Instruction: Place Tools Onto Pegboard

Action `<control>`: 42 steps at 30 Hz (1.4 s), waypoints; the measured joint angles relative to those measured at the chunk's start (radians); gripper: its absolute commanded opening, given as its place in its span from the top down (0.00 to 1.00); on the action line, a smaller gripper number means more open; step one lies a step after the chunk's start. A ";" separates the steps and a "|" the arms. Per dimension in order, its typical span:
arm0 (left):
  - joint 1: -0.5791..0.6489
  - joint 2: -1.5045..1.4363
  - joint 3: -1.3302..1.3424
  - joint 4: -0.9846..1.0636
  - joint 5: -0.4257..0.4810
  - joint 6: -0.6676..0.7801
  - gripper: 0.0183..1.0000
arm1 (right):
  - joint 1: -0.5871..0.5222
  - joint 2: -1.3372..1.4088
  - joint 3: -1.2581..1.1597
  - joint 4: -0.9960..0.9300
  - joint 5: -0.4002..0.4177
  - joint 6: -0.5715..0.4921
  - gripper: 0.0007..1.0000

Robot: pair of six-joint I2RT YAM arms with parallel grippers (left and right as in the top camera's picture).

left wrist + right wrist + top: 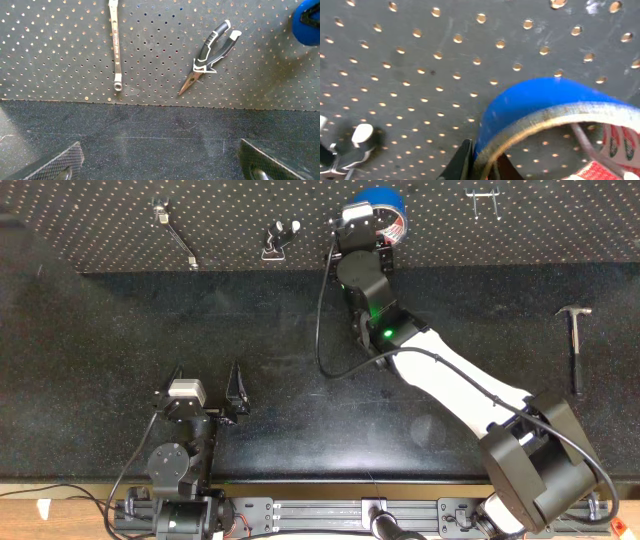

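My right gripper is up at the pegboard, shut on the rim of a blue tape roll. In the right wrist view the roll lies against the holed board, its edge pinched between my fingertips. A wrench and black-and-white pliers hang on the board to the left. My left gripper hovers above the table near the table's front, open and holding nothing. Its view faces the wrench, the pliers and a bit of the tape roll.
A hammer lies on the black table at the far right. A metal double hook sits on the pegboard right of the tape roll. The right arm's cable loops over the middle of the table.
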 measured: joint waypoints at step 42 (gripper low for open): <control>0.000 0.000 0.000 0.000 0.003 0.000 0.01 | -1.029 -0.361 -0.080 -1.465 -0.427 -0.129 0.04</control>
